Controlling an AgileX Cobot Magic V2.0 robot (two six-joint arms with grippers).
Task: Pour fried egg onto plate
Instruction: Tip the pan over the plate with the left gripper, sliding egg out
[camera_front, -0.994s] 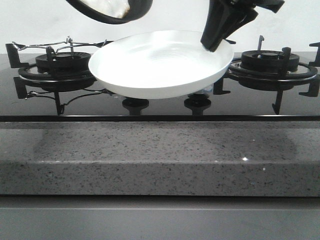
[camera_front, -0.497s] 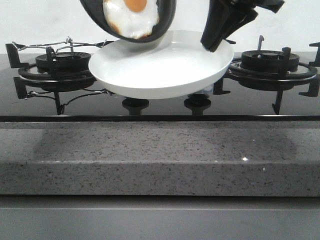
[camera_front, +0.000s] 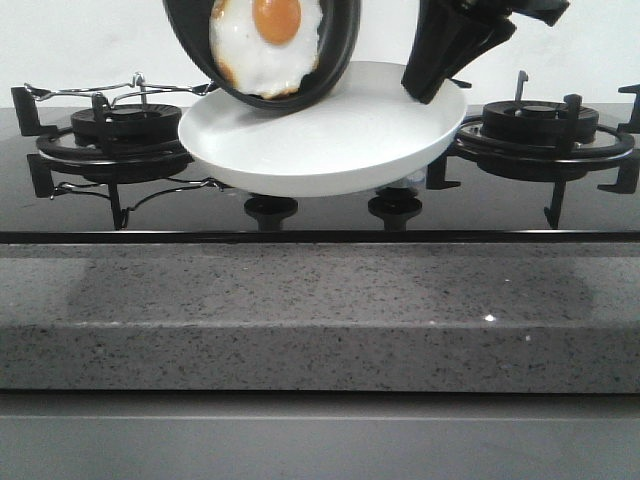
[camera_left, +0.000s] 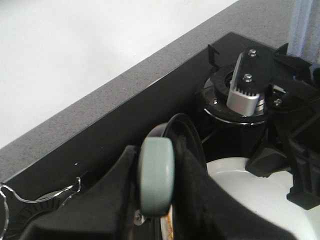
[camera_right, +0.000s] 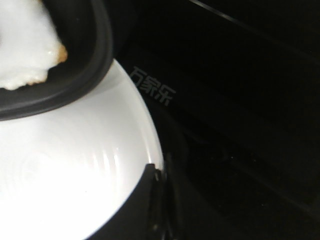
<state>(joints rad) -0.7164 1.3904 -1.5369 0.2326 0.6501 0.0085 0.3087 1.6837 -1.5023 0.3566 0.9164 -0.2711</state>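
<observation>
Tipped steeper than half a second ago, the black frying pan (camera_front: 262, 48) now shows more of its inside in the front view, and the fried egg (camera_front: 264, 42) has come lower with it, clinging to the tilted pan base with its orange yolk near the top. It's not on the plate (camera_front: 322, 128) yet; the pan's low rim hangs right over the plate's left rear part. That white plate is held up above the black stove (camera_front: 320, 205), between the left burner (camera_front: 125, 135) and the right burner (camera_front: 540, 130), with the right gripper (camera_front: 432, 88) clamped on its right rim. Over to the left wrist view: the left gripper (camera_left: 150, 200) is closed on the pan's pale handle (camera_left: 156, 175), the pan edge-on beyond it, the plate's white inside to one side. And the right wrist view: a dark finger (camera_right: 145, 200) pinches the plate rim, the pan overlapping the plate with the egg's browned edge showing inside it.
</observation>
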